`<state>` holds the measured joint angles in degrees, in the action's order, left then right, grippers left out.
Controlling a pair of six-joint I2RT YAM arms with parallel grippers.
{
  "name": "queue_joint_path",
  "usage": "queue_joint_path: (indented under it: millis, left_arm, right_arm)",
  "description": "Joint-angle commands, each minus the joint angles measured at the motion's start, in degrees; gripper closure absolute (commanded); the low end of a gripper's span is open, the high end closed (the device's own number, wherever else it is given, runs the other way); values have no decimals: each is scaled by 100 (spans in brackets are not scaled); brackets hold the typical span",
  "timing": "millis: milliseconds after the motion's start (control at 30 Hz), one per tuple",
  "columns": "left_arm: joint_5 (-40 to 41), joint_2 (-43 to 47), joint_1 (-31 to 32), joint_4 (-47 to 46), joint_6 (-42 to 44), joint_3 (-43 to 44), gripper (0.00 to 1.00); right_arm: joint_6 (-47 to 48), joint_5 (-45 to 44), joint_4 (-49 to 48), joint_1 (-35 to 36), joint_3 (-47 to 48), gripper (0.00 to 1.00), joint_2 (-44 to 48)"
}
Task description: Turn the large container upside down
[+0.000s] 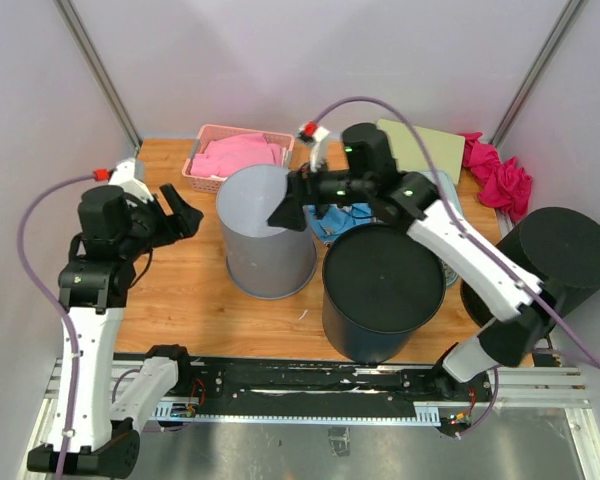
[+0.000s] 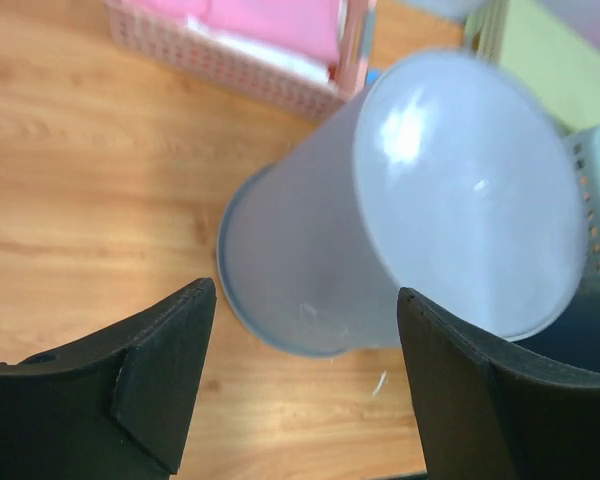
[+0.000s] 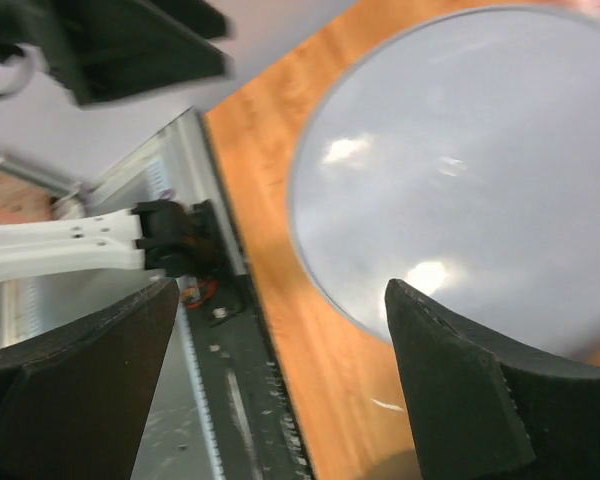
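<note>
On a wooden table (image 1: 180,292), the grey container (image 1: 268,245) stands base-up.
Left tool (image 1: 185,214) gapes empty beside it; right tool (image 1: 303,212), likewise wide and empty, above.

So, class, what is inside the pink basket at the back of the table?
The basket holds pink cloth, heaped to its rim; something white beneath the cloth shows.

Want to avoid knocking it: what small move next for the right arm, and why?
Probably raise the right gripper straight up. The grey container stands closed end up, apparently already inverted; this gripper and the left gripper are open, holding nothing.
</note>
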<state>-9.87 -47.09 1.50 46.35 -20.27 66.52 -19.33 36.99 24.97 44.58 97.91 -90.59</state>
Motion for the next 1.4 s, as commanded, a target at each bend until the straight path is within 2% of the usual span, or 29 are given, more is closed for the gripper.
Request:
queue_joint_path:
  millis: [0,100,167,333,433,567,700,800,867,933,1033,1067,1133,1167,1233,1300,1367]
  left_arm:
    - [540,-269,261,448,404,1027,23]
    - [671,-459,514,406,333,1378,23]
    - [748,-583,633,397,312,1560,22]
    - [540,-895,863,187,314,1874,21]
    - [507,-1091,930,184,378,2241,19]
    - [411,-1223,938,181,345,2624,15]
    - [365,-1205,940,182,321,2766,12]
    - [406,-1114,940,187,365,2750,11]
    - [400,-1057,940,189,388,2747,10]
    - [397,-1025,940,182,418,2752,8]
    - [385,-1093,940,219,562,2732,7]
    - [340,-1142,940,213,583,2696,6]
    - [207,-1282,990,200,581,2681,3]
    - [220,-1386,1093,195,571,2708,2]
    - [571,-1654,1576,224,634,2830,1]
    - [1145,-1980,2188,241,744,3014,1]
    - [1240,-2357,2588,228,810,3233,1]
  right_arm:
    - [528,-1790,459,-907,-572,13,1110]
    - [238,-1840,423,-1601,-1016,11,1372]
    - [114,-1689,398,-1797,-1243,12,1373]
    - [-268,-957,-82,-1777,-1589,14,973]
    - [-563,-518,-639,-1463,-1510,14,495]
    - [-828,-182,-1141,-704,-982,15,-310]
    - [-1112,565,-1413,-99,-3,16,-1290]
    - [-987,1421,-786,31,1020,17,-1908]
    - [-692,1568,-249,26,1434,18,-2023]
    - [-259,938,340,-77,1440,17,-1762]
    - [100,-464,999,-422,1238,15,-1117]
    - [126,-1010,1190,-574,1156,14,-878]
    - [36,-2724,1690,-872,1033,8,-395]
    - [13,-3225,1821,-1014,974,6,-155]
    - [-49,-4497,2079,-1304,796,6,324]
    - [-45,-5321,2267,-1554,666,6,769]
    - [75,-6092,2445,-1684,567,6,1176]
